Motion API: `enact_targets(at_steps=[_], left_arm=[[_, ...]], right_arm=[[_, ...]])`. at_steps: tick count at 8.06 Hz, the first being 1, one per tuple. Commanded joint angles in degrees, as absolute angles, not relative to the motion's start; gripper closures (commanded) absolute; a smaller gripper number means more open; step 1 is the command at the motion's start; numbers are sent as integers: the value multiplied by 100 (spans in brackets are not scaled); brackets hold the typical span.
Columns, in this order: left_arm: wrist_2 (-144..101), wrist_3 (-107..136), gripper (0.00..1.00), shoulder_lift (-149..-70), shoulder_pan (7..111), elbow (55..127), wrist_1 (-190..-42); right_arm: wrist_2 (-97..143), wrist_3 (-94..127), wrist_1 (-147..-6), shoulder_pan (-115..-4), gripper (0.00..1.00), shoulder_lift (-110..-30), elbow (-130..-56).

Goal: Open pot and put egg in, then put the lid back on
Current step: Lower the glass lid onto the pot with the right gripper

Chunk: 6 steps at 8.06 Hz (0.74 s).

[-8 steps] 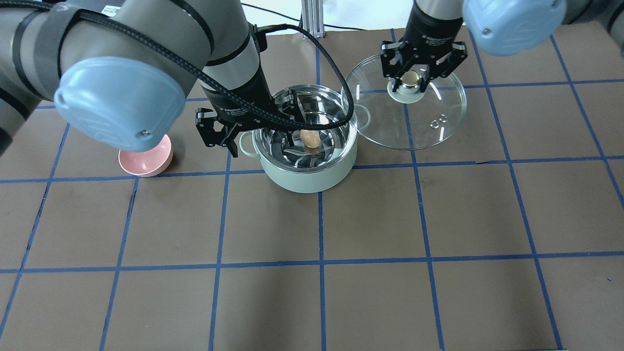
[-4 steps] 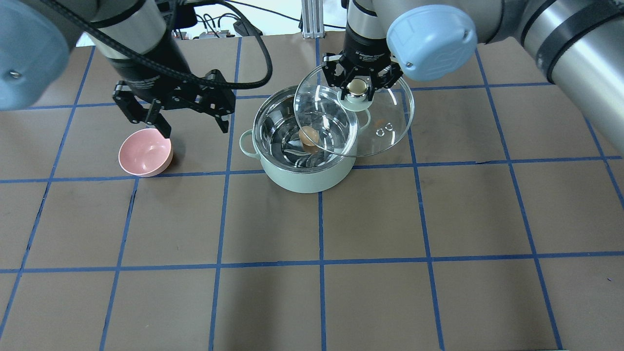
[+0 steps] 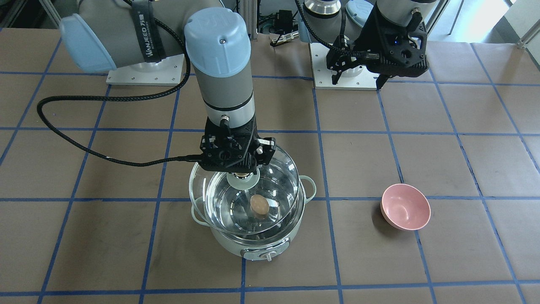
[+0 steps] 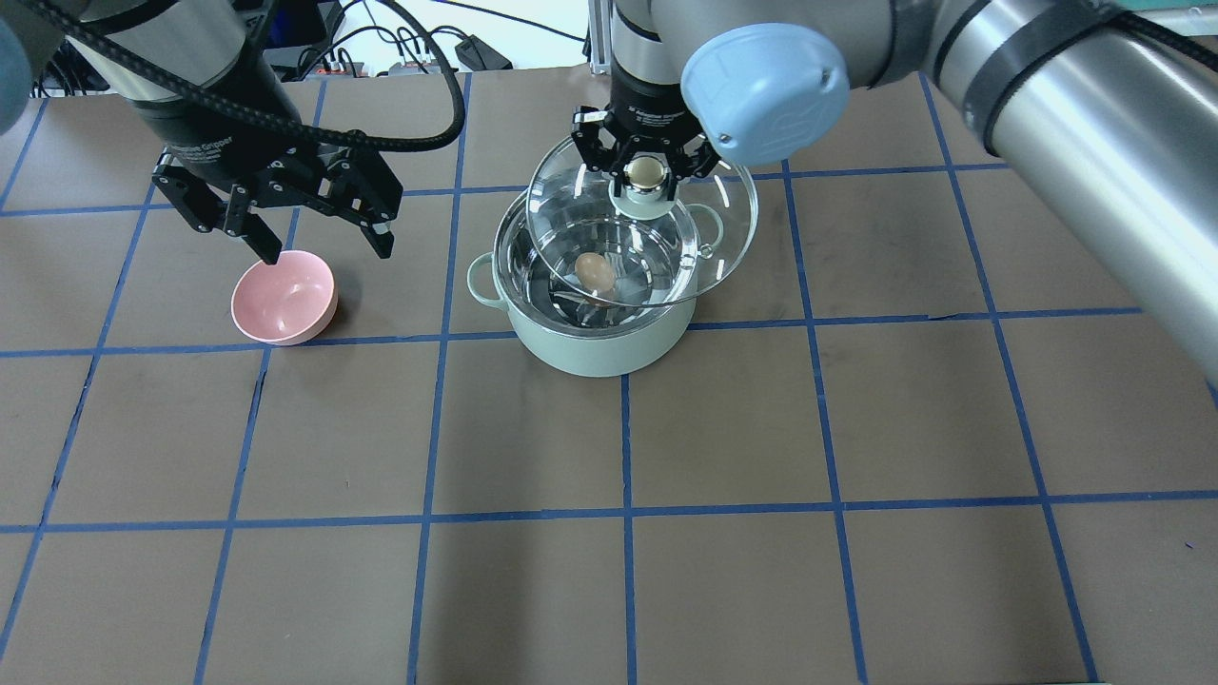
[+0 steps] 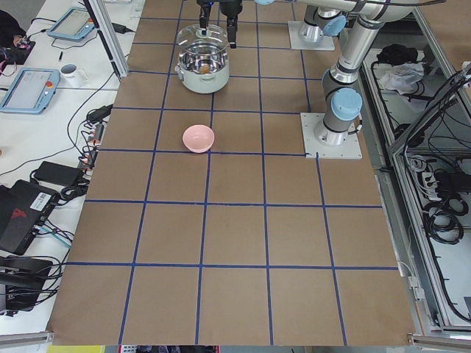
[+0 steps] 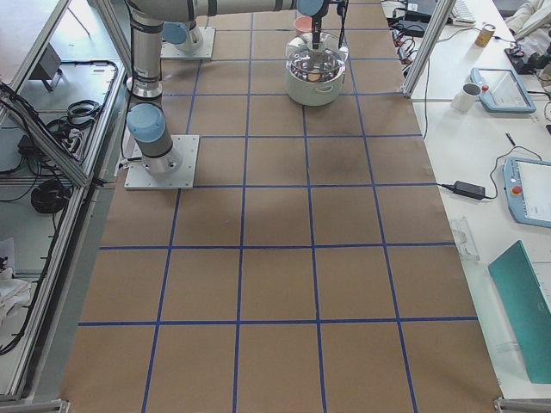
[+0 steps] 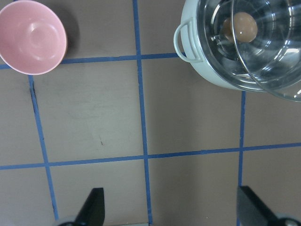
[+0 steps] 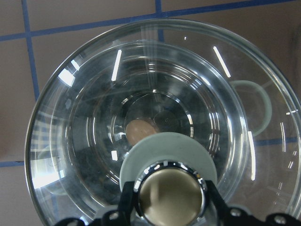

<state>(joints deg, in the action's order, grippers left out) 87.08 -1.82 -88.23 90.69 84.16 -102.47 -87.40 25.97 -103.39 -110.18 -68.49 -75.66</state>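
Observation:
The mint-green pot [image 4: 595, 347] stands on the table with the tan egg [image 4: 596, 271] lying on its steel bottom. My right gripper [image 4: 645, 173] is shut on the beige-capped knob of the glass lid [image 4: 728, 214]. It holds the lid just over the pot, shifted a little to the far right of the rim. Whether the lid touches the rim I cannot tell. In the front view the egg [image 3: 259, 204] shows through the lid [image 3: 202, 177]. My left gripper [image 4: 285, 224] is open and empty, up behind the pink bowl.
A pink bowl [image 4: 284, 297] sits left of the pot and is empty; it also shows in the left wrist view [image 7: 32, 36]. A black cable hangs from each arm. Brown paper with blue tape lines covers the table [image 4: 723, 428].
My right gripper carried the lid left to over the pot. My left gripper left the egg in the pot and drew back left, above the pink bowl.

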Motion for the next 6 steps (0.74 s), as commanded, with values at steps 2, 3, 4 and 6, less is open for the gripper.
enact_targets(at_steps=[2,3,4,6], left_arm=[[9185,-229,0,-8815,9061,8402,-10239],[9176,-229,0,-8815,9070,8402,-10239],[9167,-229,0,-8815,9062,8402,-10239],[9184,-229,0,-8815,9044,8376,-10231]], right_arm=[[-8754,2856,-10590,-11224,99,-6549,-7523],[-8754,2856,-10660,-11215,99,-6478,-7523],[-8754,2856,-10696,-11224,99,-6443,-7532],[-8771,2795,-10705,-11224,99,-6364,-7567]])
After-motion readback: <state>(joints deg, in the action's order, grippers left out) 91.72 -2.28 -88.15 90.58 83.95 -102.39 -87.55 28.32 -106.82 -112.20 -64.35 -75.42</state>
